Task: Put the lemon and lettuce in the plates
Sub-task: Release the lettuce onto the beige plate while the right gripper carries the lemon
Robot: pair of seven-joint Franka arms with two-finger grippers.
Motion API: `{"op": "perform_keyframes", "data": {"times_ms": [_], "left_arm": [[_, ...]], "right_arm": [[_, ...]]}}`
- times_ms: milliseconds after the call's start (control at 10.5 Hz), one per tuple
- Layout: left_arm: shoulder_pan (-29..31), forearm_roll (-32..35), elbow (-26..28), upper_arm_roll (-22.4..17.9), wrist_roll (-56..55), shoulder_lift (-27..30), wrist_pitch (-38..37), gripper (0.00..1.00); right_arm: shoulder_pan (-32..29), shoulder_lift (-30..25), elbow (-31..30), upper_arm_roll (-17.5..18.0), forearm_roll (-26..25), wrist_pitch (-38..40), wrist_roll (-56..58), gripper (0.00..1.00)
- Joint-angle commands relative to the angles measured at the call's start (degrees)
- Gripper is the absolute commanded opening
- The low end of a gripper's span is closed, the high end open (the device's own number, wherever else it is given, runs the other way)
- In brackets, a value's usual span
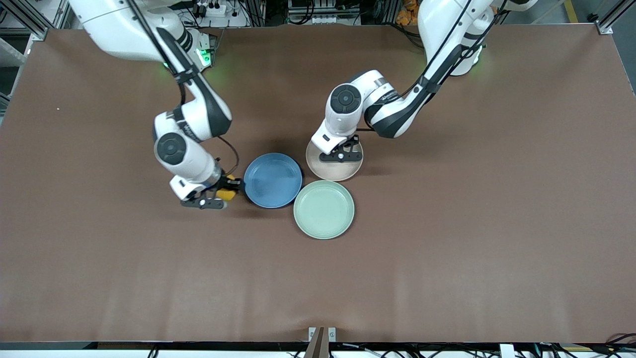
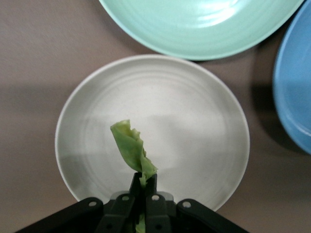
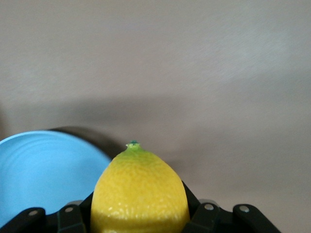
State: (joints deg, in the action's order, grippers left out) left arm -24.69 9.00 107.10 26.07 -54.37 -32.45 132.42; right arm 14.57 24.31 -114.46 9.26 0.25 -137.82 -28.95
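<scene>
While both pincers grip, three round plates cluster on the brown desk point(image 1: 447, 248).
Front: right pincer point(image 1: 224, 191) beside blue plate point(image 1: 272, 179); left pincer point(image 1: 342, 155) over beige-pink plate point(image 1: 334, 171).
Left wrist: fingers pinch the wrinkly green lettuce leaf point(image 2: 130, 148).
Right wrist: fingers clamp the oval yellow lemon point(image 3: 140, 191).

A pale mint-green plate point(image 1: 324, 209) lies flat on the brown table point(image 1: 472, 223), round, shallow and rimmed, with faint rings inside and nothing in it. It is the plate nearest the front camera, and its rim looks to touch or nearly touch the two plates next to it. In the left wrist view its inner face shows a soft glare. A small bracket point(image 1: 321, 334) sits at the table's edge nearest the front camera. Past the table's edge by the bases are metal frames point(image 1: 30, 20) and cables point(image 1: 318, 12).
</scene>
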Motion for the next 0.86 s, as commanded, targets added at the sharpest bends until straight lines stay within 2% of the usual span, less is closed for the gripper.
{"op": "perform_keyframes", "data": {"times_ms": [0, 95, 475, 761], "left_arm": [[-0.80, 1.73, -1.54, -0.49, -1.96, -0.95, -0.49, 0.47], [-0.54, 3.03, -1.71, -0.49, -1.35, -0.95, -0.49, 0.99], [0.25, 3.57, -2.24, -0.58, -1.79, -0.34, -0.58, 1.00], [0.43, 3.66, -3.74, -3.73, -1.53, 0.01, -0.58, 1.00]], "right_arm": [[3.08, -0.06, 0.99, -0.30, 0.45, 0.98, -5.22, 0.40], [4.48, 0.29, 1.16, -0.30, 0.37, 0.89, -6.80, 0.43], [8.36, 3.80, 3.61, -0.39, -0.51, -0.07, -12.61, 0.45], [9.68, 7.23, 6.95, -0.65, -1.65, -0.16, -13.06, 0.46]]}}
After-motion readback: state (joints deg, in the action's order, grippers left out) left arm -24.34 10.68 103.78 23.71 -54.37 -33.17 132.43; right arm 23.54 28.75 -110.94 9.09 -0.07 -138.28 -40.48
